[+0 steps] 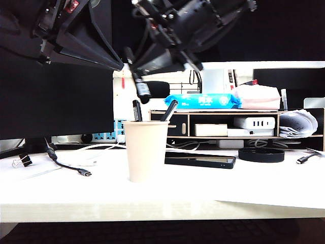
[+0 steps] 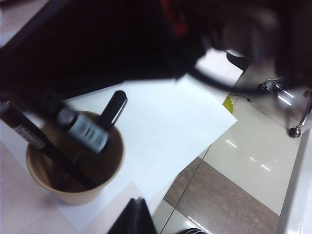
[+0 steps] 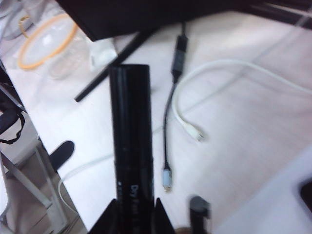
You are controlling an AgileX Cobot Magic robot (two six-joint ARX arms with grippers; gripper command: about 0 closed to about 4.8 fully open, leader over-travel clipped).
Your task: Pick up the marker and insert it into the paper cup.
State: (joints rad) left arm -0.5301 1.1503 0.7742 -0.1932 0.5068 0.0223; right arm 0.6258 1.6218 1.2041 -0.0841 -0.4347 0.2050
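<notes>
Nearest the exterior camera, the paper cup [image 1: 146, 151] is seen standing upright on the white tabletop [image 1: 213, 185]. Two dark pens [image 1: 137, 110] are already propped inside it, their upper ends leaning out over the rolled rim. Directly above the cup, the marker [image 1: 139, 80] is held tilted, its lower end clear of the rim and not yet inside. It is clamped between the partly closed fingers of the right gripper [image 1: 133, 65], which hangs over the cup. In the right wrist view the marker's black barrel [image 3: 130, 146] is seen rising from between that gripper's fingers [image 3: 130, 222]. The left gripper [image 1: 118, 65] is held high, just beside the right one; its dark body fills much of the left wrist view, and it is closed on nothing. Behind the cup a black phone [image 1: 199, 161] lies flat, with a black cable [image 1: 68, 165] off to one side. Farther back, a wooden shelf [image 1: 223, 124] carries a blue wipes pack [image 1: 202, 101].
</notes>
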